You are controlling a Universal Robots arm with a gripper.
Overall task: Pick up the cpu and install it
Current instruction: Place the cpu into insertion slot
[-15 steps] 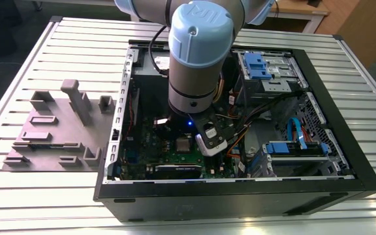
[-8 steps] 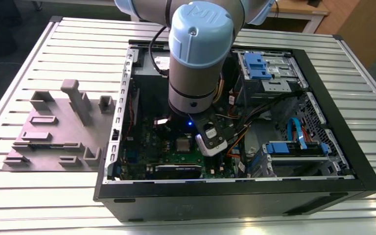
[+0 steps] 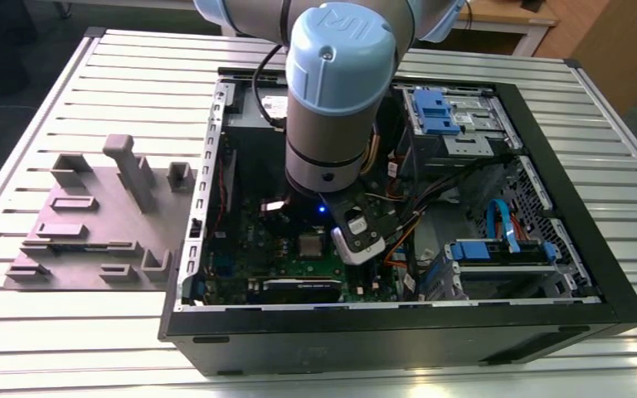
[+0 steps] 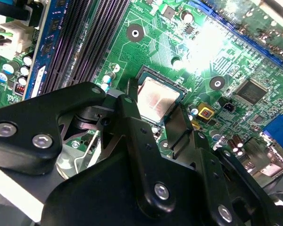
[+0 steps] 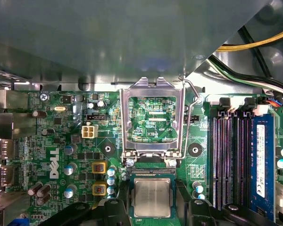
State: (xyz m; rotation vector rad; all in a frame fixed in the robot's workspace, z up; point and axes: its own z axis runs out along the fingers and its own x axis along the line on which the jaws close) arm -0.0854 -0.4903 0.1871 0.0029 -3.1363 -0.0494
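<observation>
Our tool (image 4: 156, 106) hangs over the socketed cpu (image 5: 152, 197); we cannot tell if it grips. Likely light, rigid, fragile: hold its edges.

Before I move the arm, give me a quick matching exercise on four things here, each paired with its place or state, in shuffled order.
Things
1. small silvery square cpu
2. hinged bare-metal retention frame
3. long blue memory stick
4. grey moulded fixture block

Places or states
A. flipped open
B. on the slatted metal table, outside the black computer case
C. lying flat on the green circuit board
D. seated beside empty dark slots

Pairs: 1-C, 2-A, 3-D, 4-B
</observation>
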